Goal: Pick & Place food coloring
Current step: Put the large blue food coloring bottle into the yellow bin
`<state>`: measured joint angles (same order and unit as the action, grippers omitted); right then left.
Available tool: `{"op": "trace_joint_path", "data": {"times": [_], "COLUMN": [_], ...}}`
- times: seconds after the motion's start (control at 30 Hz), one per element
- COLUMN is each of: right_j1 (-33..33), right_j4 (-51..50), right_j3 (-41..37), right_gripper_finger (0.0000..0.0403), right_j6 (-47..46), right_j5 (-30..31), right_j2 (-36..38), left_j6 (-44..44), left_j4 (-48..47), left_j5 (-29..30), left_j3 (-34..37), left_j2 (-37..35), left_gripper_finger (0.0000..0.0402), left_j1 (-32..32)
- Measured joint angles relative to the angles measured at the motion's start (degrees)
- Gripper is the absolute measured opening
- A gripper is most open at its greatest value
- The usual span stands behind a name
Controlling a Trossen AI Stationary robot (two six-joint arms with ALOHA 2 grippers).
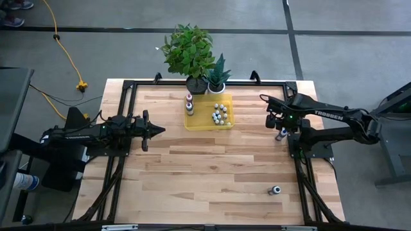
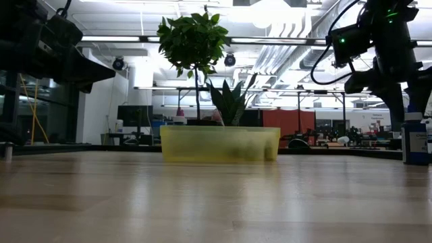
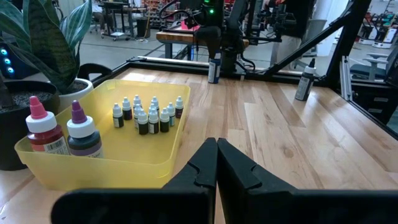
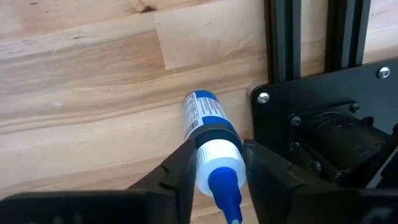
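Note:
A blue-labelled food coloring bottle (image 4: 208, 134) with a white shoulder and a blue tip stands upright on the table near the right edge (image 1: 280, 135). My right gripper (image 4: 219, 163) points down over it, closing on it. Another dark bottle (image 1: 275, 190) stands by itself near the front right. Several tiny white-capped bottles (image 3: 148, 115) and two larger ones, red (image 3: 43, 130) and purple (image 3: 83, 134), stand in the yellow tray (image 1: 209, 123). At the table's left, my left gripper (image 1: 160, 130) waits level and shut, holding nothing. My right gripper is closing on the bottle's white shoulder (image 4: 217, 163), just below the blue tip, with its two fingers (image 4: 180, 168). The fingers come from above, pointing down. The bottle stays upright with its base on the table (image 2: 413, 160).
Two potted plants (image 1: 189, 54) stand at the far edge behind the tray. A black frame rail and the right arm's base plate (image 4: 323, 137) lie close beside the blue-tipped bottle. Bare wood (image 1: 212, 173) stretches across the middle and front of the table.

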<state>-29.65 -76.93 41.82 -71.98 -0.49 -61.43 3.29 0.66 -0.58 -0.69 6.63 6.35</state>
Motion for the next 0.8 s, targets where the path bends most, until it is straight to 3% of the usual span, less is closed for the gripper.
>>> {"op": "trace_joint_path", "data": {"times": [0.37,0.63,0.8], "right_j1": [0.00,0.02,0.02], "right_j4": [-0.12,0.41,0.67], "right_j3": [0.16,0.22,0.22], "right_gripper_finger": [0.0092,0.0006,0.0033], "right_j6": [1.82,3.85,4.88], "right_j5": [-1.23,-1.79,-1.53], "right_j2": [0.02,0.00,0.00], "left_j6": [0.00,0.00,0.00], "left_j4": [0.00,-0.02,-0.01], "left_j5": [-0.02,-0.02,-0.01], "left_j3": [0.00,0.00,0.00], "left_j2": [0.00,-0.02,0.00], "left_gripper_finger": [0.0000,0.0000,0.0000], "left_j1": [0.02,0.02,0.00]}}
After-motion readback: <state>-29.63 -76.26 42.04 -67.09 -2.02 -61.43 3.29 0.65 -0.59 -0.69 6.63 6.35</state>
